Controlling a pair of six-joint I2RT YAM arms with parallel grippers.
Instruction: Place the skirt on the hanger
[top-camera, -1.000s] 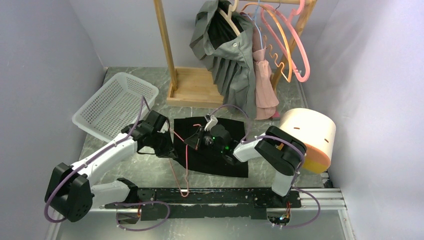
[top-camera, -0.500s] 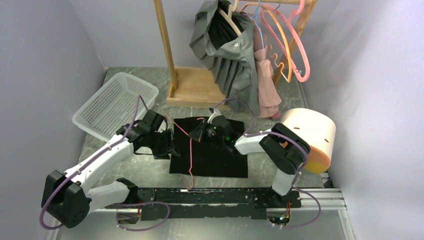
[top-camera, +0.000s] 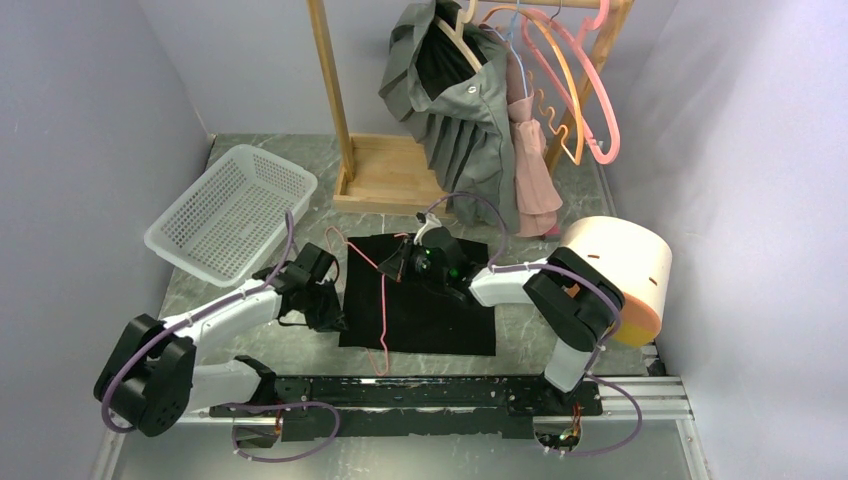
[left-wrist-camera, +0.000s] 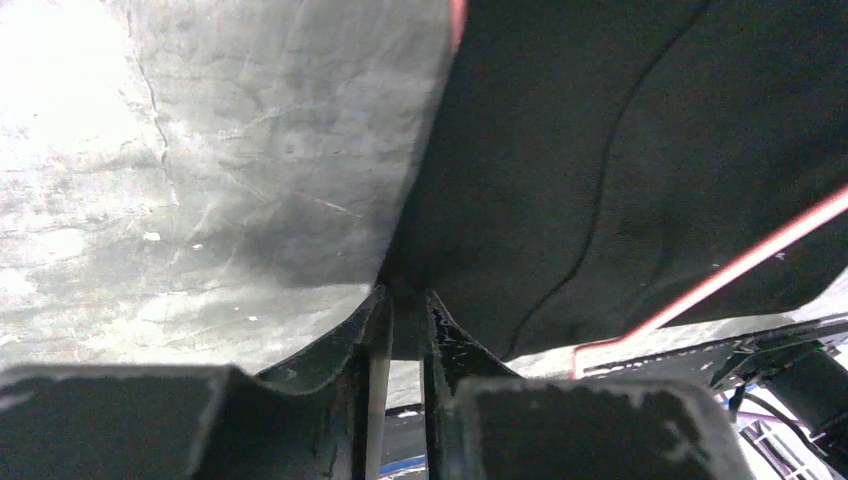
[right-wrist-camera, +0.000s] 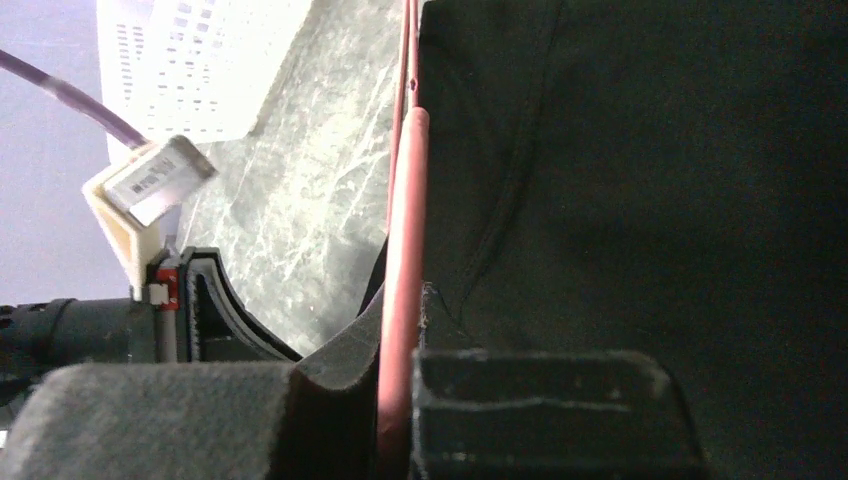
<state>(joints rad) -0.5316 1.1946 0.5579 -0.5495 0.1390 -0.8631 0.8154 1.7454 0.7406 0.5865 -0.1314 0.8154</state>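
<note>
Top external view: the left gripper (top-camera: 323, 304) has moved from the pink hanger (top-camera: 383, 310) to pinch the flat black skirt (top-camera: 440, 315) at its left edge, fingers narrow, while the right gripper (top-camera: 400, 264) stays clamped on the hanger, readying threading

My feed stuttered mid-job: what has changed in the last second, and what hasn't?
The left gripper moved nearer the bases along the left edge of the black skirt and now pinches it. The right gripper, shut on the pink hanger, carried it farther from them. White basket and wooden rack unmoved.
</note>
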